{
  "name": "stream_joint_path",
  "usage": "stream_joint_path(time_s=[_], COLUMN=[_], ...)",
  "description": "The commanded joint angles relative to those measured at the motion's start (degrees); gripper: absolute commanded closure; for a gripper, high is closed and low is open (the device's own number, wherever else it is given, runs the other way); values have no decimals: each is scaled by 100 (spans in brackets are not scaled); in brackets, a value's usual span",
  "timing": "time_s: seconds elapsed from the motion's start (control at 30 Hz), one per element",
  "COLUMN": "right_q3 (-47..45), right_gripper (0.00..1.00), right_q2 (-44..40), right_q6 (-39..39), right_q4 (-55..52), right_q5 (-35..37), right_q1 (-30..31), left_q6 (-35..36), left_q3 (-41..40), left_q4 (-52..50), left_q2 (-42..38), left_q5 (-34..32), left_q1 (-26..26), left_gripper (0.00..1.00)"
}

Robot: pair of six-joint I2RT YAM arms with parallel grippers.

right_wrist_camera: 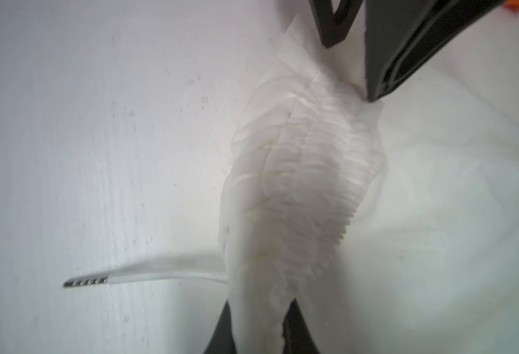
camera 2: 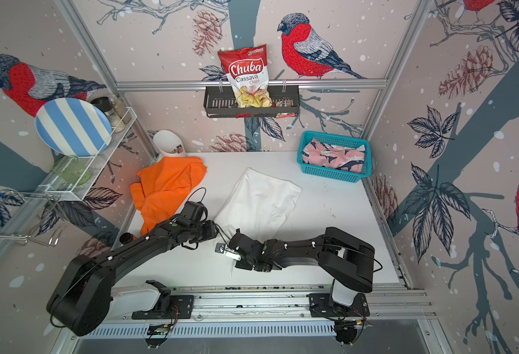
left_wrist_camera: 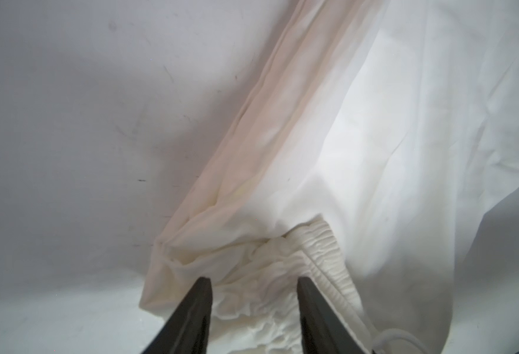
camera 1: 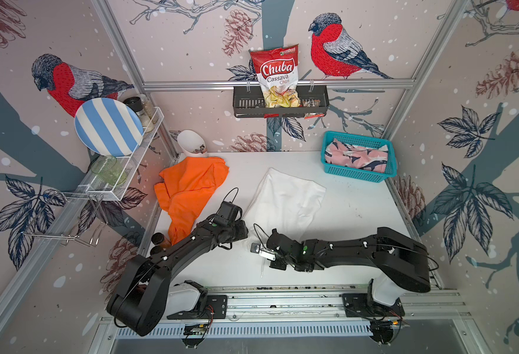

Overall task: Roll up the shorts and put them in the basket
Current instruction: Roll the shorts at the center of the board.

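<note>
The white shorts (camera 1: 285,199) lie spread mid-table, their gathered waistband (right_wrist_camera: 307,184) bunched at the near end. My right gripper (right_wrist_camera: 259,309) is shut on that waistband; in both top views it sits at the cloth's near corner (camera 1: 259,238) (camera 2: 226,238). My left gripper (left_wrist_camera: 254,280) is open, its fingers (left_wrist_camera: 196,306) straddling the waistband's other end without pinching it. A white drawstring (right_wrist_camera: 166,269) trails on the table. The orange shorts (camera 1: 190,187) lie crumpled at the left. The pink shark-print shorts (camera 1: 356,156) lie in the basket.
A teal basket (camera 1: 357,176) stands at the back right. A white cup (camera 1: 190,144) leans at the back left beside a wire rack (camera 1: 123,180) with a striped plate (camera 1: 108,125). A chips bag (camera 1: 278,76) stands in a black wall shelf (camera 1: 242,104). A brown jar (camera 1: 160,240) stands by my left arm.
</note>
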Motion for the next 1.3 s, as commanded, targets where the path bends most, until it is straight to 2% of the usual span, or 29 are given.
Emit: stream_joint_path(time_s=[0.0,0.13,0.23,0.37,0.5,0.57,0.67,0.73,0.8,0.87,0.93,1.0,1.07,1.17,1.27], right_q3=[28,-294,-605,-887,-990,-991,-986,-964,-947,-905,-762,-505,-178,239,651], right_gripper=[92,96,97,99,99,99,98,98,96,87,67,53,40,27,14], right_q2=[144,217,325,387,421,465,474,433,344,179,-8,-189,-350,-434,-296], right_q6=[1605,2674,3448,3917,3980,3946,3881,3832,3781,3681,3500,3287,3023,2772,2527], right_q4=[-157,522,1230,1812,1909,1891,1800,1719,1608,1366,889,236,-443,-1134,-1480], right_q5=[-1762,-2942,-3613,-3725,-3632,-3644,-3500,-3442,-3286,-2904,-2196,-1174,46,1589,2757], right_q1=[-457,-1058,-1376,-1472,-1450,-1399,-1340,-1316,-1284,-1191,-984,-672,-224,381,909], left_q6=[-61,-134,-346,-760,-1143,-1285,-1411,-1475,-1476,-1412,-1304,-1207,-1157,-1133,-1111], left_q3=[147,211,24,-319,-686,-794,-794,-818,-840,-874,-892,-856,-811,-761,-731], left_q4=[-418,-539,-275,48,615,949,1285,1421,1478,1485,1467,1394,1319,1230,1172], left_q2=[-318,-551,-510,-505,-538,-434,-148,27,167,289,344,388,390,339,272], left_q5=[-208,2,446,616,783,827,920,912,850,774,722,732,700,684,688], left_q1=[12,7,-29,-158,-193,-193,-193,-194,-195,-187,-194,-195,-191,-187,-195], left_gripper=[43,39,36,28,12,9,10,14,28,53,76,88,94,95,94])
